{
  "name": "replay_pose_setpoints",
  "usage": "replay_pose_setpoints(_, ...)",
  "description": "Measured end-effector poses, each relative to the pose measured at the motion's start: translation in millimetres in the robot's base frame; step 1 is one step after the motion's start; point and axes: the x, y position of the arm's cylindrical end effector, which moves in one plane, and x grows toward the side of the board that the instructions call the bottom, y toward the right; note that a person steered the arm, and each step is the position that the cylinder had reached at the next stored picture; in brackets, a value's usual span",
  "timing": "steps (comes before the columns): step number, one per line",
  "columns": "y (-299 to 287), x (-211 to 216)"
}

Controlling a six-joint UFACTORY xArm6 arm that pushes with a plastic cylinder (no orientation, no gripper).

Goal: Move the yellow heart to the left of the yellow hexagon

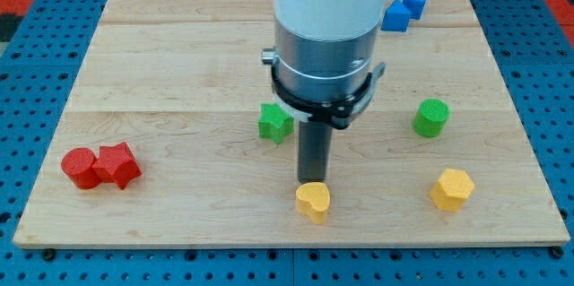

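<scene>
The yellow heart (313, 202) lies near the board's bottom edge, at the middle. The yellow hexagon (450, 189) lies to its right, about a quarter of the board's width away. My tip (312, 181) stands just above the heart in the view, touching or almost touching its upper edge. The rod hangs from the grey and white arm (325, 35) that fills the view's top centre.
A green star (275, 123) lies just left of the rod. A green cylinder (431, 117) sits above the hexagon. A red cylinder (80, 168) and a red block (117, 165) touch at the left. Two blue blocks (404, 8) sit at the top right. The wooden board (179, 62) lies on a blue pegboard.
</scene>
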Motion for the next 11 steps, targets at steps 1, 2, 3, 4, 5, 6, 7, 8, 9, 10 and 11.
replay_pose_setpoints(1,-73.7,0.0)
replay_pose_setpoints(2,-60.5,39.4)
replay_pose_setpoints(3,-28.1,55.1)
replay_pose_setpoints(4,-15.8,31.3)
replay_pose_setpoints(5,15.2,29.9)
replay_pose_setpoints(6,48.6,32.7)
replay_pose_setpoints(7,11.4,35.0)
replay_pose_setpoints(8,24.8,59.8)
replay_pose_setpoints(9,50.8,55.7)
replay_pose_setpoints(10,86.2,44.0)
replay_pose_setpoints(11,110.0,43.7)
